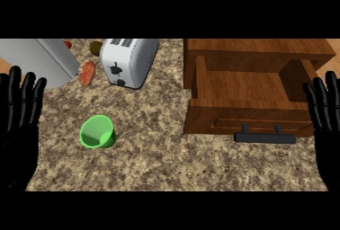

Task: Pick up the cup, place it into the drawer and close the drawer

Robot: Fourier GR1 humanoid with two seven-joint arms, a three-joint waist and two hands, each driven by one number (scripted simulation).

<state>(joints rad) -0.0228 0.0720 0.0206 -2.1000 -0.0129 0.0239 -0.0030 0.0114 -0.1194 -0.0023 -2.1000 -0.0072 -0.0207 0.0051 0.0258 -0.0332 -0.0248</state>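
**Cup is nearer the left hand, drawer stands open to the right**

At the view's left edge the left hand (pixel 20 112) rests open, fingers straight and pointing up, holding nothing. Just to its right and a little lower in view, the green cup (pixel 97 132) stands upright on the speckled counter (pixel 159 166), its open mouth turned up and toward the camera, with the toaster (pixel 126 60) and the orange carrot (pixel 87 73) beyond it. The cup is near this hand and well apart from the other, so the left looks the better placed to take it. Further right, the wooden drawer (pixel 246 90) is pulled out, with its black handle (pixel 264 137) facing the robot. At the right edge the right hand (pixel 325 112) rests likewise open and empty, close beside the drawer, and seems handier for pushing it shut.
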